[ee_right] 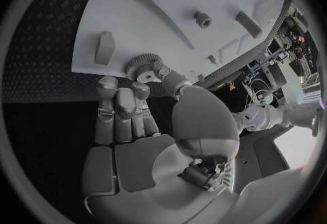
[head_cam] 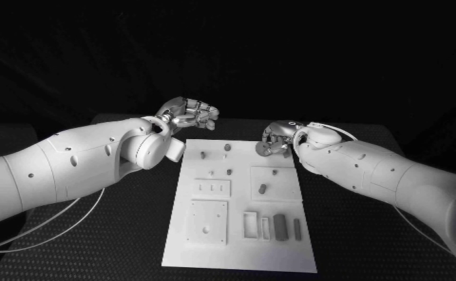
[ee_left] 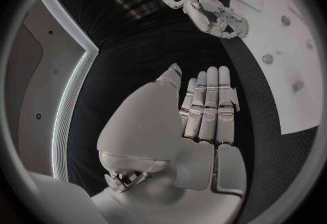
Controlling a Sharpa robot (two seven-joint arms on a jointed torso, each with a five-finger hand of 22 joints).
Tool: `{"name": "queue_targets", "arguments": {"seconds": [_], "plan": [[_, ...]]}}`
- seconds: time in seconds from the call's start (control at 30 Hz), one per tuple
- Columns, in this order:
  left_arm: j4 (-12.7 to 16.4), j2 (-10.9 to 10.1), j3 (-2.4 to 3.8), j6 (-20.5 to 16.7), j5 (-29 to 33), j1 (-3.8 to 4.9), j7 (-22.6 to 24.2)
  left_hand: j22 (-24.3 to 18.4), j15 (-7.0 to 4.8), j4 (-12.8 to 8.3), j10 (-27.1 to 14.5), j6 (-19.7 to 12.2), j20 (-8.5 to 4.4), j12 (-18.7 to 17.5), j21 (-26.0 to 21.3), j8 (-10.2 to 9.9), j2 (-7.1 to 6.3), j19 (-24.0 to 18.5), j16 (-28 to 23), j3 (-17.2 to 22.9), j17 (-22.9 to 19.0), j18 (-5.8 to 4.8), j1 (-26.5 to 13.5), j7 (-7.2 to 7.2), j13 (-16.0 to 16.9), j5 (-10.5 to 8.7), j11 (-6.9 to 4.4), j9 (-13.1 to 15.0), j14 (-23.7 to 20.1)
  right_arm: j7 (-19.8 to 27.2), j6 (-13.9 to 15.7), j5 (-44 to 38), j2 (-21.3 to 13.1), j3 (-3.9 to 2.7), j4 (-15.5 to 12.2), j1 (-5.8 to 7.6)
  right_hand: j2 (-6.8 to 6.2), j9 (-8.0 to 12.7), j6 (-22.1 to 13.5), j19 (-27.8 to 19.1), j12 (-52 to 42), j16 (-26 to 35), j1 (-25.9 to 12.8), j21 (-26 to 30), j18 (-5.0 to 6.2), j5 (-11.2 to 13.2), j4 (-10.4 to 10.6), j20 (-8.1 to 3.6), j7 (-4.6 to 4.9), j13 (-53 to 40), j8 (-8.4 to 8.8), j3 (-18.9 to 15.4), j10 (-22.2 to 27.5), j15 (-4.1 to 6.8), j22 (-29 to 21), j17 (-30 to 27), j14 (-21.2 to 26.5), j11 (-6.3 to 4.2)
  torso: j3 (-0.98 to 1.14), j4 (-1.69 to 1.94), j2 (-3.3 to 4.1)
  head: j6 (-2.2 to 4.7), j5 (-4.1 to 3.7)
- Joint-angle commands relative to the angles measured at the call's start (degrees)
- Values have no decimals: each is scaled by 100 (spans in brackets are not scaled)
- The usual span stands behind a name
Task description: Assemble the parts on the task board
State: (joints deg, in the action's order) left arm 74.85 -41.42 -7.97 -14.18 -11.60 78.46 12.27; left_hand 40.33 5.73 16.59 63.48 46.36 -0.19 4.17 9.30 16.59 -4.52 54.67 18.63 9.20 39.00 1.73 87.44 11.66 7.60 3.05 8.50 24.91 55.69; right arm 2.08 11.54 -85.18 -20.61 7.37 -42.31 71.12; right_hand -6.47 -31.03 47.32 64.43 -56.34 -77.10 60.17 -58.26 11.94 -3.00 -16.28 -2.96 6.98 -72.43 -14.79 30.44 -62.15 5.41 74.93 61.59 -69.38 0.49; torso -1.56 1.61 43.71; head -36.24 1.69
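Your right hand (head_cam: pixel 277 139) sat at the far right corner of the task board (head_cam: pixel 242 248), reaching around a small toothed gear (ee_right: pixel 141 67) with thumb and fingertips, not yet closed on it; the other fingers were curled in beside it. Your left hand (head_cam: pixel 187 113) hovered off the board's far left corner, holding nothing, with the fingers (ee_left: pixel 210 105) straight and pressed together in the left wrist view. The rest of the parts lay on the board: pegs (head_cam: pixel 227 144) at the far end, blocks (head_cam: pixel 281 225) in the near right area.
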Motion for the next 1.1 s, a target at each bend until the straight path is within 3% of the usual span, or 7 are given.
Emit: {"name": "queue_targets", "arguments": {"seconds": [0.03,0.27,0.5,1.1], "plan": [[19,0,6,74,13,13,44,9,14,-2,-1,-48,31,-28,-38,-17,-13,10,-40,18,6,65,-24,-6,-4,30,31,-7,40,55,-206,14,0,7,26,-14,40,9,-57,-48,-22,-28,-41,-38,306,28,5,8,6,10,33,-29,48,2,112,-7,59,16,-1,-2,-1,-11,5],[4,12,6,79,13,13,44,10,14,-1,-1,-49,31,-28,-39,-18,-13,11,-42,17,8,65,-27,-5,-4,30,31,-8,41,102,-378,23,8,15,9,-27,187,5,-20,-62,-34,-46,-41,-51,306,28,1,7,14,21,12,10,55,-6,110,-18,69,24,1,-26,-4,-26,23],[6,21,6,78,13,13,45,11,14,0,-2,-51,31,-28,-39,-19,-12,11,-44,18,10,65,-28,-4,-4,30,32,-8,42,103,-621,27,36,42,6,-45,269,7,-6,-78,-43,-59,-49,-62,306,28,-10,9,32,28,6,22,61,-19,112,-27,77,39,7,-7,1,-43,3],[22,11,6,76,12,13,39,14,14,-2,-2,-53,30,-28,-42,-20,-11,12,-50,19,16,66,-27,-4,-4,31,31,-8,44,29,-628,-92,74,148,10,-137,128,22,-9,-97,-76,-96,-46,-96,306,28,-14,8,87,43,16,-20,63,-67,111,-44,85,90,5,-13,2,-100,-16]]}}
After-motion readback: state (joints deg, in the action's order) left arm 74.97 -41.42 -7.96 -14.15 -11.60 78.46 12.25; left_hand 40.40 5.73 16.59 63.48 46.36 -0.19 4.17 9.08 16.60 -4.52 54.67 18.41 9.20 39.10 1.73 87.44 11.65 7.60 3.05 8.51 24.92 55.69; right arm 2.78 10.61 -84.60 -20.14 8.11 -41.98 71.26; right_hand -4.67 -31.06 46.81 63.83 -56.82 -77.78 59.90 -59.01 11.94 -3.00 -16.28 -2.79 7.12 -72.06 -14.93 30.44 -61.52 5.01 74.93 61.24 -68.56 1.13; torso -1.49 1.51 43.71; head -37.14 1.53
